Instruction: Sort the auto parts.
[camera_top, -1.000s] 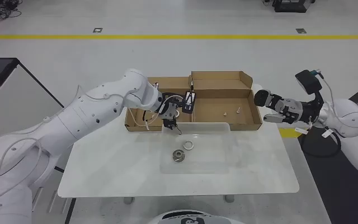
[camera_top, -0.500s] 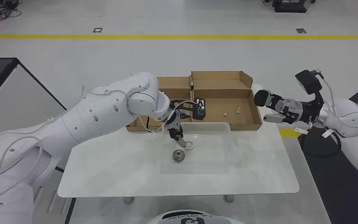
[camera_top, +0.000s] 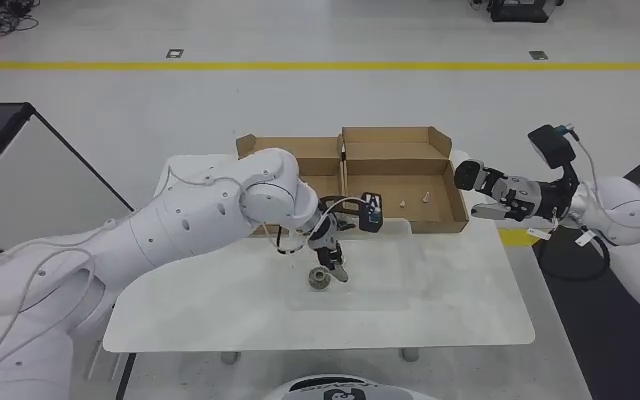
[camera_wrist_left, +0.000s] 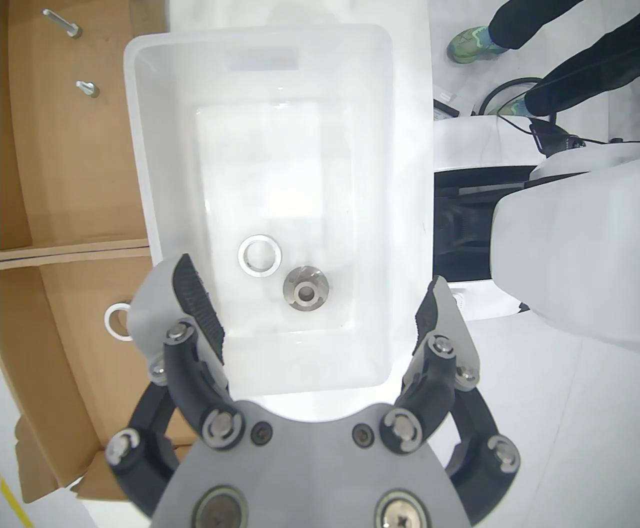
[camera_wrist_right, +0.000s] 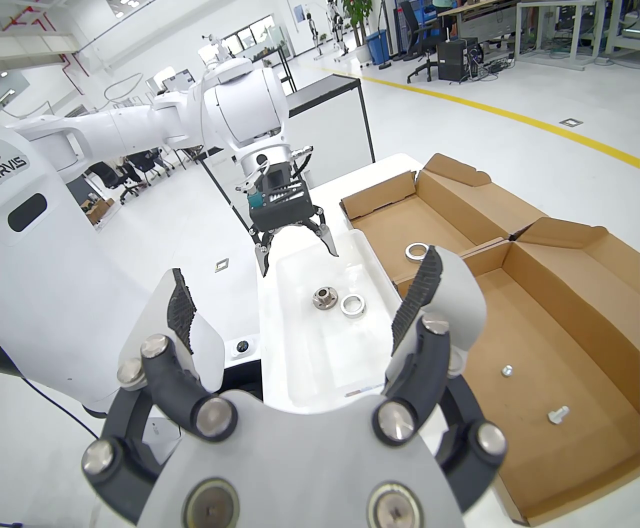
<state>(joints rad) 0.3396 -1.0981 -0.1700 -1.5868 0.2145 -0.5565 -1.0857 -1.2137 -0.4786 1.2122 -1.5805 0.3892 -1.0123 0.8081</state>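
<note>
Okay, smooth white table (camera_top: 450, 290), with a brown two-compartment cardboard box (camera_wrist_right: 550, 310) at the far edge and a frosted plastic tray (camera_wrist_left: 135, 150) in front. My left gripper (camera_wrist_left: 310, 276) hangs over the tray, spread wide and empty. My right gripper (camera_wrist_right: 305, 264) is off the box's end, also wide and empty. In the tray a dull flanged hub (camera_wrist_left: 305, 292) lies just beside a shiny ring (camera_wrist_left: 259, 255). A second ring (camera_wrist_right: 415, 251) lies in one compartment, small bolts (camera_wrist_right: 558, 414) in the other.
</note>
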